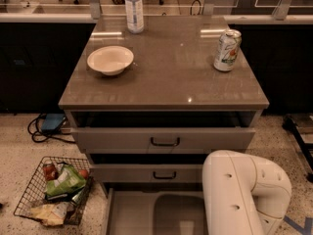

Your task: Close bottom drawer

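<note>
Lower centre, your grey-beige bottom drawer [131,213] lies pulled open. The white rounded arm [239,195] dips lower right, likely towards its front. Your gripper is below frame, so I cannot tell its state.
</note>
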Controlling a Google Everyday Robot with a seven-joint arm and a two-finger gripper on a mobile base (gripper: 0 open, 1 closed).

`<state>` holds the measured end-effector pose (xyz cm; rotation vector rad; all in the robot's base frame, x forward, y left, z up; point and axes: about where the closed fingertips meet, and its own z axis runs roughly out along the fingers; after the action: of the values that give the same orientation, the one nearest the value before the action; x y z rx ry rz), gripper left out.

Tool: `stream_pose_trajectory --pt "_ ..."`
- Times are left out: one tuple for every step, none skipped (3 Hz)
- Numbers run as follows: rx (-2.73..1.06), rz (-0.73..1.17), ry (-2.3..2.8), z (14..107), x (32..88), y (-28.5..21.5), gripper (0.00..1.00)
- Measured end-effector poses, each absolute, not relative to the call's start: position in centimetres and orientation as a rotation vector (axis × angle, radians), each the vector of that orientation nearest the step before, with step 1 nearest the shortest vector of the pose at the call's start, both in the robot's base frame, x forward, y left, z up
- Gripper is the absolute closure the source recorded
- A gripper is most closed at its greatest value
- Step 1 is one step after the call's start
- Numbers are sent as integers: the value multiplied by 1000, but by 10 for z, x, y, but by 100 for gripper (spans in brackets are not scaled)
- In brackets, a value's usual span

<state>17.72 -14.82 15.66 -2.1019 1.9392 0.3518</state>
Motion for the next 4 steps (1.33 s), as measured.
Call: stream_pose_trajectory --pt "-2049 404 1891 157 175 -145 100" --pt "-1873 458 1927 149 194 -132 100" --pt "-1673 581 1970 150 192 -96 100" --pt "-1577 613 2005 155 181 -92 100"
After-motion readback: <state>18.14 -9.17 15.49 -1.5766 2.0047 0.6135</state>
